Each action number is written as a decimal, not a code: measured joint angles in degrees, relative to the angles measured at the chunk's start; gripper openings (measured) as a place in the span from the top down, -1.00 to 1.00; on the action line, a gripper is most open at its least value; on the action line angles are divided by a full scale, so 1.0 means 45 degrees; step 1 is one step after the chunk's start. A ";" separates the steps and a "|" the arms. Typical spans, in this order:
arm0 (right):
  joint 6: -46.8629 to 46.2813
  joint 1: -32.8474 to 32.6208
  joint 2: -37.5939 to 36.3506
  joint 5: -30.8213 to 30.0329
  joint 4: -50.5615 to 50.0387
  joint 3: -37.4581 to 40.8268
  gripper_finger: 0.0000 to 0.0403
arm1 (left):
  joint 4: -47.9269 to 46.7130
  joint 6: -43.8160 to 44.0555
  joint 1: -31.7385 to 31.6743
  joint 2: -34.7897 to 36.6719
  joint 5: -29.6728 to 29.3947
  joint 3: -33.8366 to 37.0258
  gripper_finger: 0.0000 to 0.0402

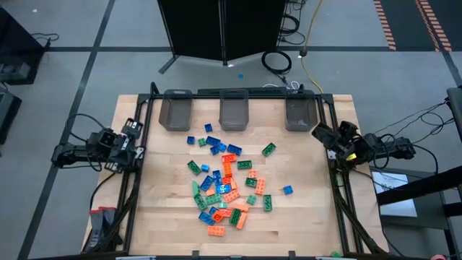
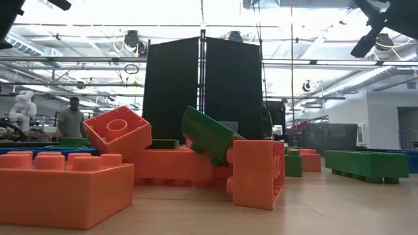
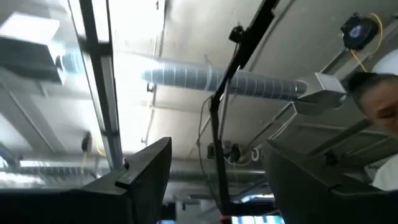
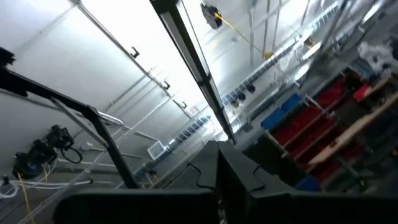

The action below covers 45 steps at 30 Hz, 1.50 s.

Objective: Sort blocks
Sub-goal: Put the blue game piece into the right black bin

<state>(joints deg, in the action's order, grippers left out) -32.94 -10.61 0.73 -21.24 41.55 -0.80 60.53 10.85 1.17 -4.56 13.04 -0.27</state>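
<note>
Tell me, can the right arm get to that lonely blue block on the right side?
Probably yes. The blue block sits apart from the pile on bare table, nothing around it. The right gripper is shut and parked at the table's edge.

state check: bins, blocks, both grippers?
left bin: upright, looks empty
middle bin: upright, looks empty
right bin: upright, looks empty
blocks: unsorted, orange, green and blue mixed in a loose pile on the table, none in a bin
left gripper: open, holds nothing, parked at the table's left edge
right gripper: shut, holds nothing, parked at the right edge
</note>
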 joint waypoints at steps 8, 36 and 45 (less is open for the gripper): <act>-0.0355 0.0000 -0.0004 0.0015 0.0206 0.0000 1.00 | 0.0275 0.1243 -0.0004 0.0005 0.0000 -0.0005 -0.26; -0.0527 0.0000 0.0000 0.0069 -0.0053 0.0000 1.00 | 0.1007 0.1823 0.0000 0.0005 -0.0205 -0.0010 -0.26; -0.0517 0.0002 0.0000 0.0025 -0.0261 0.0000 1.00 | 0.1012 0.1769 -0.0004 0.0005 -0.2641 -0.0015 -0.26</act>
<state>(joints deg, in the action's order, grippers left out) -35.27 -10.60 0.73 -21.12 40.38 -0.80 65.08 18.81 1.15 -4.54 1.15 -0.34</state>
